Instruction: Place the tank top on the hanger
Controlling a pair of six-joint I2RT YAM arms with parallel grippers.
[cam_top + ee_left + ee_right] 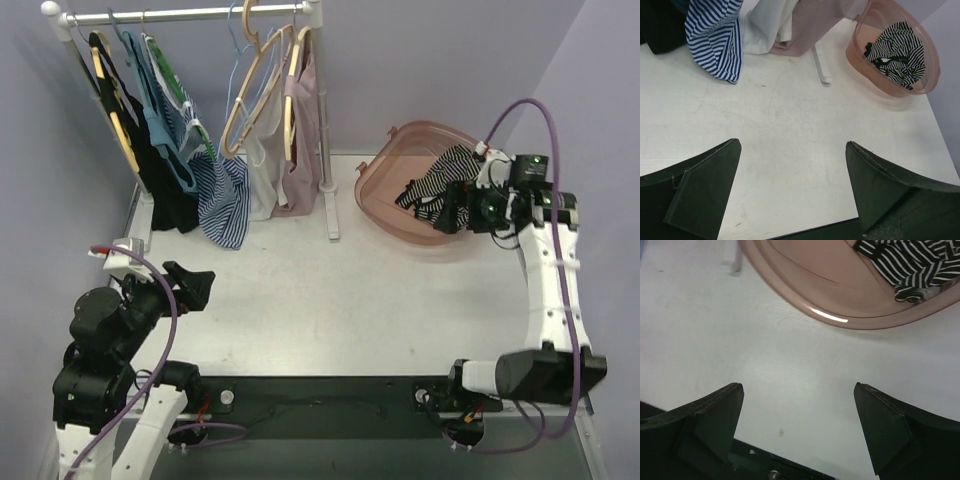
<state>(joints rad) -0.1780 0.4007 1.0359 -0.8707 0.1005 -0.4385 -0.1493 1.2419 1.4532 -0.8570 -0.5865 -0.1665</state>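
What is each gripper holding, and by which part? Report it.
Nothing. The left gripper and right gripper both stand open and empty; the black-and-white striped tank top lies in the translucent pink plastic basin.

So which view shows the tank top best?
Left wrist: the tank top lies crumpled in the pink basin, nothing in front of it. Top external shows it smaller, partly behind the right arm. Right wrist catches only a part at the frame's upper edge.

Bright, even light; soft shadows.
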